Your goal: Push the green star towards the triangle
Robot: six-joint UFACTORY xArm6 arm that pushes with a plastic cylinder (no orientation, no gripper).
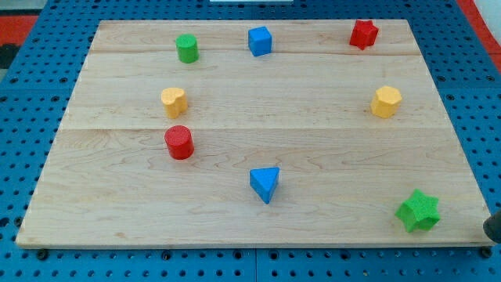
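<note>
Light, rigid green star (418, 211), lower right, should slide easily leftward toward the blue triangle (265, 183) if my tip (493, 228), bare and holding nothing, presses its right-hand points.

green cylinder (186, 48), blue cube (260, 41), red star (363, 34)

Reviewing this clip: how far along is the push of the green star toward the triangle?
Done: nothing visible yet. The green star sits near the view's bottom-right corner, well apart from the blue triangle.
In hand: a dark shape at the view's right edge, just right of the star, may be my rod; my tip itself cannot be made out.
Left: the whole push leftward across the board to the triangle.
</note>
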